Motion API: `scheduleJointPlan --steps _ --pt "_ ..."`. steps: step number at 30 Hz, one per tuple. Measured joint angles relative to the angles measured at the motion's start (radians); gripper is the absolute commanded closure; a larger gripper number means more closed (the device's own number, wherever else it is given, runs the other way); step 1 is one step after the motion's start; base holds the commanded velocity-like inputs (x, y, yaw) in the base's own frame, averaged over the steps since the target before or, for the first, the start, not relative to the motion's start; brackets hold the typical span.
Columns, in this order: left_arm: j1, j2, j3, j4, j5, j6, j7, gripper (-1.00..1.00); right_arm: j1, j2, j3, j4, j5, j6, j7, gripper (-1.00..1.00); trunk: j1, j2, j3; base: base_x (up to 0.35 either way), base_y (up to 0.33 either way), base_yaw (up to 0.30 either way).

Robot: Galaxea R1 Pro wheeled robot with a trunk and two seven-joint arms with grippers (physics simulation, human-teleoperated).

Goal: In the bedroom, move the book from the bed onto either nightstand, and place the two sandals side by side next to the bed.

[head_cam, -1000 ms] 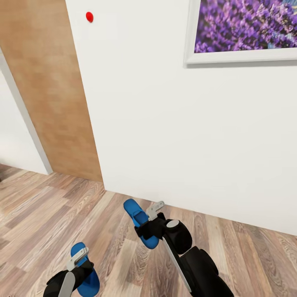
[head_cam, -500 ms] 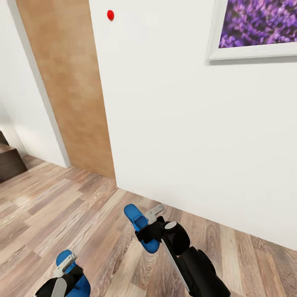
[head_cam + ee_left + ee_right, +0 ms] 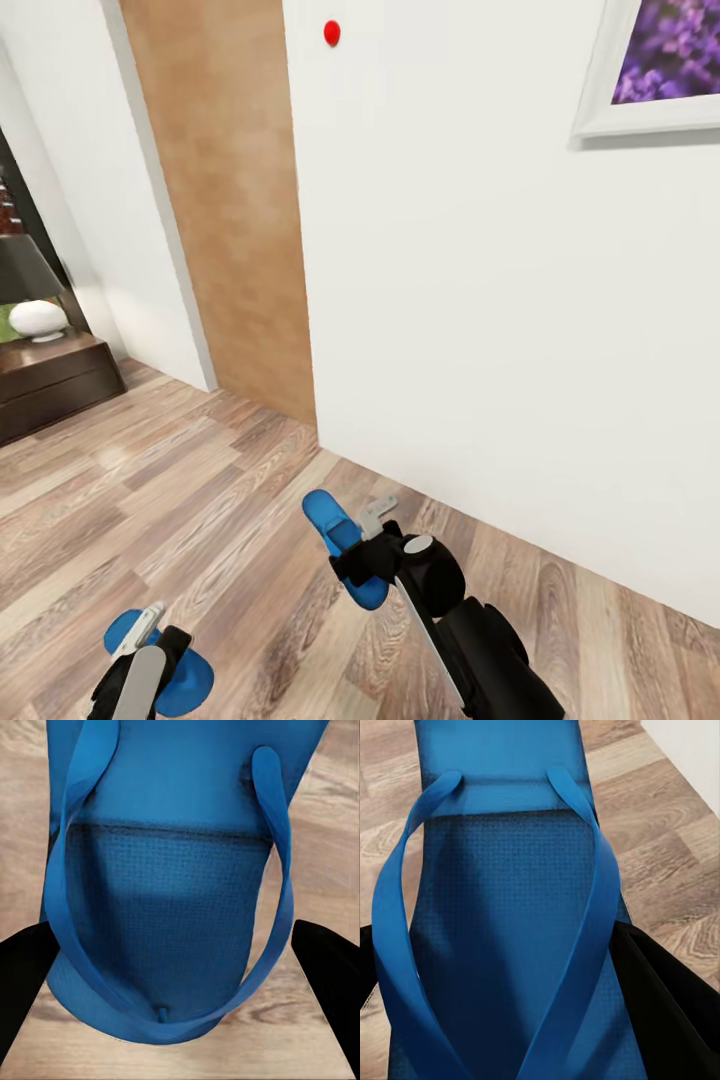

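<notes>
Both hands are clamped on blue sandals and held above the wood-plank floor (image 3: 210, 490): the right hand (image 3: 365, 560) grips one sandal (image 3: 340, 545) near the middle of the head view, close to a white wall (image 3: 480, 300), while the left hand (image 3: 150, 655) grips the other sandal (image 3: 165, 670) at the near left. Each wrist view looks down a blue sole and its looped strap, with black fingers (image 3: 26, 967) at both sides. At far left, a dark brown nightstand (image 3: 50, 385) carries a lamp (image 3: 30, 295) beside a tan wood panel (image 3: 235, 200).
</notes>
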Motion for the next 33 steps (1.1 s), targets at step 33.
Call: scheduleJointPlan --steps 33 --pt "-0.015 0.004 -0.039 0.211 0.063 -0.185 -0.086 1.0 0.003 0.0 0.004 -0.022 0.003 0.006 -0.001 1.0 0.0 0.0 -0.021 0.195 -0.161 0.27"
